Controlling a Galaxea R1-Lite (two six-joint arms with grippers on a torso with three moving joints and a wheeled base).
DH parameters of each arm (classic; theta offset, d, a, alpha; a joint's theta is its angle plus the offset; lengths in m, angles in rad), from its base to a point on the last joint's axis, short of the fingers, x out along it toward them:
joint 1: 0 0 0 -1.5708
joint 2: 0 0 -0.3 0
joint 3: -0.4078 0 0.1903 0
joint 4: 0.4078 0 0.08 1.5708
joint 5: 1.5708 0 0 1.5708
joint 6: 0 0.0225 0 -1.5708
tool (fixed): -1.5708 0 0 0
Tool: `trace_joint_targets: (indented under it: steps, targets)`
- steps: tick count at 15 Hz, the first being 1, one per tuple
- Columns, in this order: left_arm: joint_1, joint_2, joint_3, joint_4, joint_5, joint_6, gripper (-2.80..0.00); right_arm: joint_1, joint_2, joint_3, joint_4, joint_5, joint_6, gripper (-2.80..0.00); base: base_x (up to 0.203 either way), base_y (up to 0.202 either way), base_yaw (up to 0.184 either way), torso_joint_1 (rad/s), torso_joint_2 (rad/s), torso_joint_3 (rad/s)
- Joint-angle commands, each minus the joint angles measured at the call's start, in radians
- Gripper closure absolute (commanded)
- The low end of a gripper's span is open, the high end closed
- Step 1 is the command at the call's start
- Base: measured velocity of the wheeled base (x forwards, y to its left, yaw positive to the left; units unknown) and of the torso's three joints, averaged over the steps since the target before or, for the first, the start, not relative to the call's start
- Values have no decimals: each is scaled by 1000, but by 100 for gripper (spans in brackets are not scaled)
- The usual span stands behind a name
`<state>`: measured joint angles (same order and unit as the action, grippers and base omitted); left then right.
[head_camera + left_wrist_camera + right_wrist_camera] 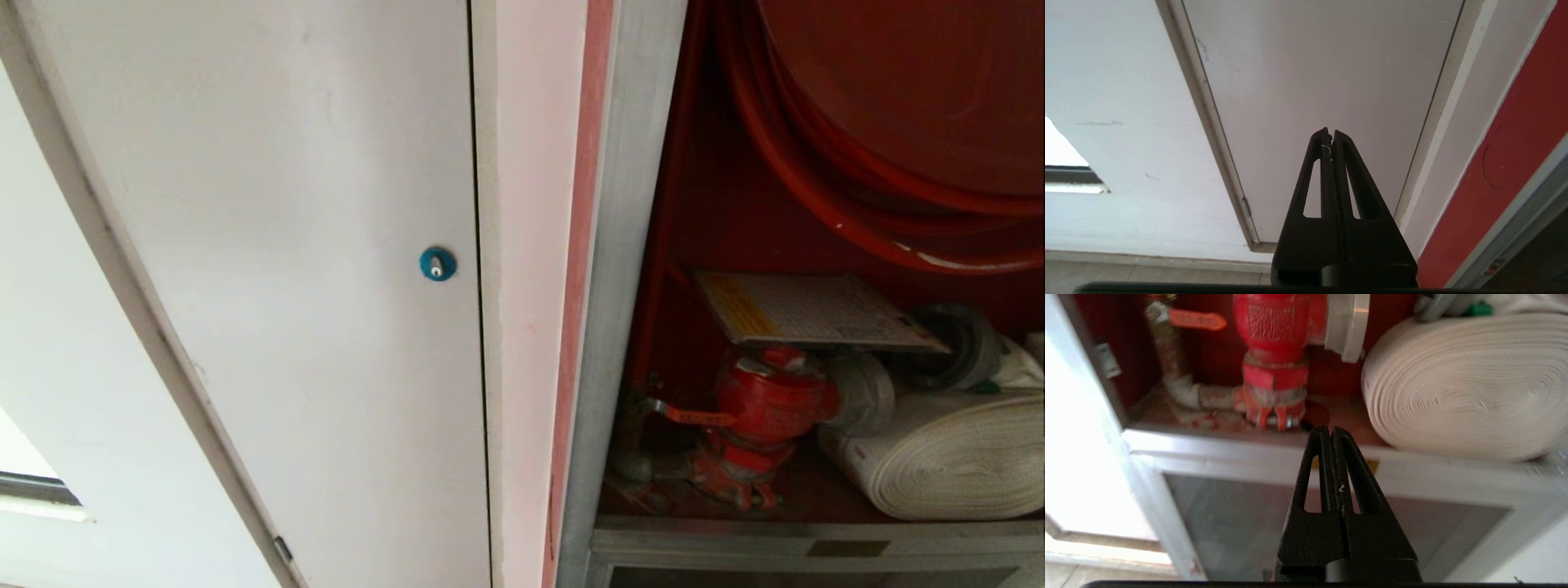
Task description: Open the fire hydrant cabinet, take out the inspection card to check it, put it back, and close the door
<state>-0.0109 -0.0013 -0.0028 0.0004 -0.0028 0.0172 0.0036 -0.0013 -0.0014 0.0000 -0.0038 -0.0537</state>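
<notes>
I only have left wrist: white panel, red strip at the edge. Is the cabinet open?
Observer: Yes. Head view shows the fire hydrant cabinet red interior exposed, no door across it.
Operator: Card?
Observer: The inspection card lies flat above the red valve, inside.
Operator: Right gripper?
Observer: The right gripper is shut and empty, pointing at the cabinet's lower sill, in front of the white rolled hose.

A plain white panel (pixel 269 245) fills the wall, with a blue round lock (pixel 438 264) near its 3 o'clock edge. At 8 o'clock, bright daylight comes through a window (pixel 24 474). Pale floor tiles (pixel 1147 277) run along the white wall's (pixel 1106 81) foot.
</notes>
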Motion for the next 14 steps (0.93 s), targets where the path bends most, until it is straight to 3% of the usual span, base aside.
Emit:
trace_joint_targets:
  steps: [1, 3, 5, 7, 10, 12, 13, 14]
  targets:
    - [0, 1, 1, -2, 0, 0, 0, 1, 0, -28, 3, -1, 1, 0, 142, 0, -4, 15, 2, 7]
    - [0, 1, 1, -3, 0, 0, 0, 2, 33, -178, 53, 0, 43, 0, 32, 0, -1, 6, 6, 0]
    - [0, 1, 2, -4, 0, 0, 0, 2, 175, -380, 127, 10, 203, 0, 0, 0, 0, -13, 4, 5]
    - [0, 1, 1, -4, 0, 0, 0, 5, 373, -568, 181, 30, 504, 0, 0, 0, 0, 0, 0, 0]
    - [0, 1, 3, -7, 0, 0, 0, 9, 591, -700, 178, 99, 1062, 0, 0, 0, 0, 0, 0, 0]
    - [0, 1, 3, -7, -2, 0, 0, 10, 674, -672, 91, 147, 1285, 0, 0, 0, 0, 0, 0, 0]
    - [0, 1, 3, -7, 0, 0, 0, 10, 707, -607, 27, 158, 1327, 0, 0, 0, 0, 0, 0, 0]
    - [0, 1, 3, -7, 0, 0, 0, 9, 732, -553, -42, 170, 1348, -280, 0, 0, 0, 0, 0, 0]
